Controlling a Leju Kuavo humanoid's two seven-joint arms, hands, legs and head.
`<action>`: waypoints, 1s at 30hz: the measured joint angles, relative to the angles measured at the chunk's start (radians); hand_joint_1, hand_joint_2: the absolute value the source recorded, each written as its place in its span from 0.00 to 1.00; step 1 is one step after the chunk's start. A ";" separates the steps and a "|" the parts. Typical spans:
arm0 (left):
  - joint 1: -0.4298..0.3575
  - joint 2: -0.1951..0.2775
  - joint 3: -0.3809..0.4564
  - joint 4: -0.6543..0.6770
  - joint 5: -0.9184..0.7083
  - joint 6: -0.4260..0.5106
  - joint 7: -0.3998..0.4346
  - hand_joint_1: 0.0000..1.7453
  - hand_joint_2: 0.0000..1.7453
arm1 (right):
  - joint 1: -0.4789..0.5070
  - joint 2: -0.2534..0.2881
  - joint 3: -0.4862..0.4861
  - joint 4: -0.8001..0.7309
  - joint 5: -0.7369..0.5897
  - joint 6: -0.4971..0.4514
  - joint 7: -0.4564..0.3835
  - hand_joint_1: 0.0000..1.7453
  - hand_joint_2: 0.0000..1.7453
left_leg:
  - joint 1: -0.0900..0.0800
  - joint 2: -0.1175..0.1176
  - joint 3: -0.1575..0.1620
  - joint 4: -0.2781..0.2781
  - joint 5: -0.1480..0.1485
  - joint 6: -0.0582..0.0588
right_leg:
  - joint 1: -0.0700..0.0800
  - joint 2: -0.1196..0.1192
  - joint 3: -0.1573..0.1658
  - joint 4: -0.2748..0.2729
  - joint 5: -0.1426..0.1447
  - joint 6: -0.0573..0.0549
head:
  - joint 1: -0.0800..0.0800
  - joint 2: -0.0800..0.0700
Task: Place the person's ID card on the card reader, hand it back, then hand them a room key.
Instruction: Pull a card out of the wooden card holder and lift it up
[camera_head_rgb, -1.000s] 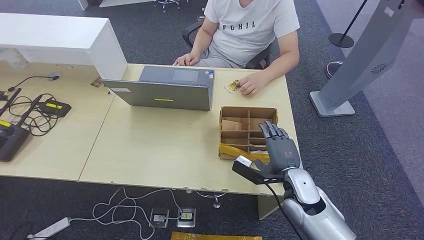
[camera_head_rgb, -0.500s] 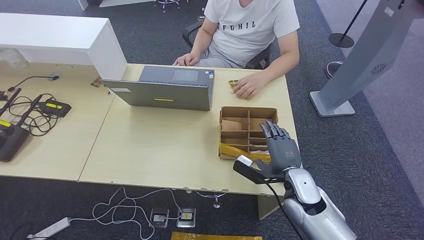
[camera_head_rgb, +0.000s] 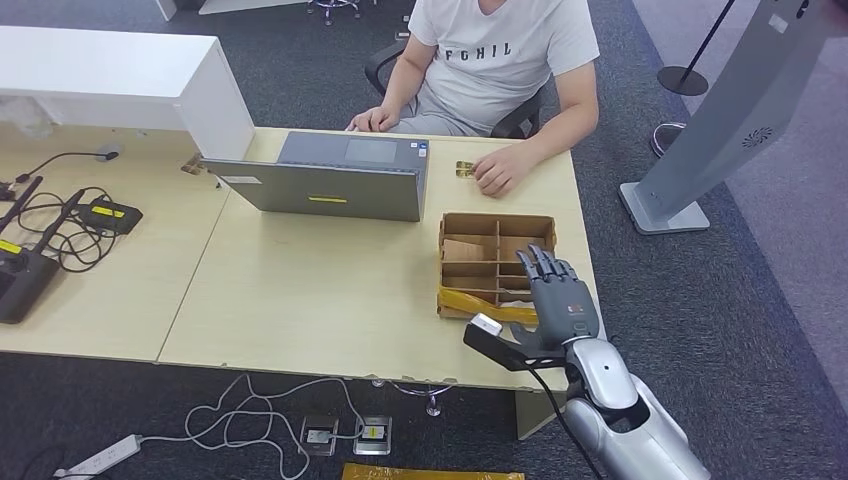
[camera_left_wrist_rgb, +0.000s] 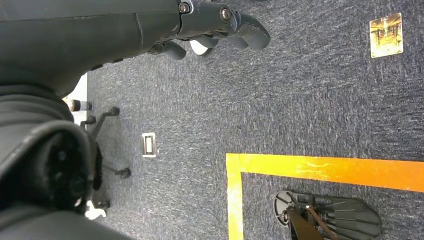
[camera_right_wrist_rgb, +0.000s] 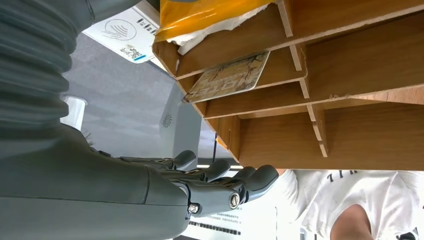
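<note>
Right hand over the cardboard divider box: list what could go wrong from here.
1. The right hand hovers open over the cardboard divider box; its compartments look narrow, so the fingers may jam against the partitions or drag the light box.
2. The card in a slot lies tilted and flat against a partition, which could make it hard to pinch, so it may slip.
3. The person's hand rests on the table beyond the box, so a fast reach towards it could bump it.

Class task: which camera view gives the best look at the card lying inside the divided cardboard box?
The right wrist view: the card lies plainly in one compartment of the box. The head view has the box, but the card is not discernible. The left wrist view faces carpet.
</note>
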 joint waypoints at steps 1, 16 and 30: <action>0.000 0.000 0.000 0.000 0.000 0.000 0.000 0.00 0.00 | 0.001 0.001 0.000 0.000 0.001 0.003 0.000 0.00 1.00 | 0.000 0.000 0.000 0.000 0.000 0.000 | 0.000 0.000 0.000 0.000 0.000 0.000 | 0.000 0.000; 0.000 0.000 -0.001 0.000 0.001 -0.003 -0.001 0.00 0.00 | 0.006 0.015 -0.008 0.000 0.003 0.028 0.006 0.00 1.00 | 0.000 0.000 0.000 0.000 0.000 0.000 | 0.000 0.000 0.000 0.000 0.000 0.000 | 0.000 0.000; 0.000 0.000 -0.001 0.000 -0.004 -0.007 -0.012 0.00 0.00 | -0.013 0.035 -0.018 0.033 0.037 0.028 0.008 1.00 1.00 | 0.000 0.000 0.000 0.000 0.000 0.000 | 0.000 0.000 0.000 0.000 0.000 0.000 | 0.000 0.000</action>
